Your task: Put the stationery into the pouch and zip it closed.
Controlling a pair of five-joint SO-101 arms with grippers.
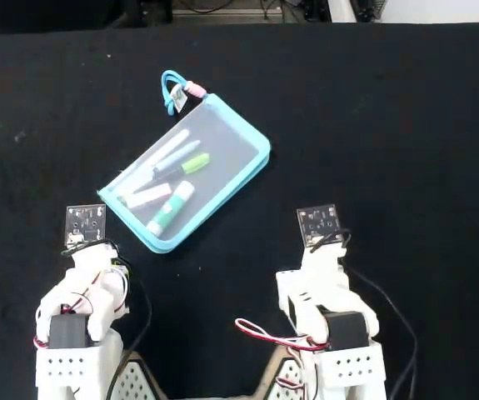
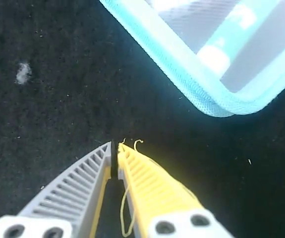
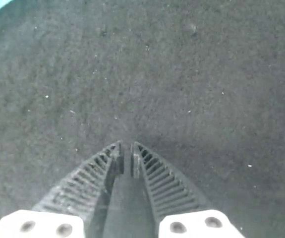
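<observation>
Black cloth covers the tabletop [image 1: 406, 125]. Left of centre lies the pouch [image 1: 222, 146], tilted, teal-edged and see-through, with the pens [image 1: 171, 208] inside it. The left gripper [image 2: 115, 147] sits close by the pouch's near end, apart from it, clenched on nothing. The right gripper [image 3: 126, 147] is over bare cloth to the right, likewise clenched and empty.

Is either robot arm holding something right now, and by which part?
Nothing is held. The left end effector and the right end effector are both shut and empty, clear of the pouch.
</observation>
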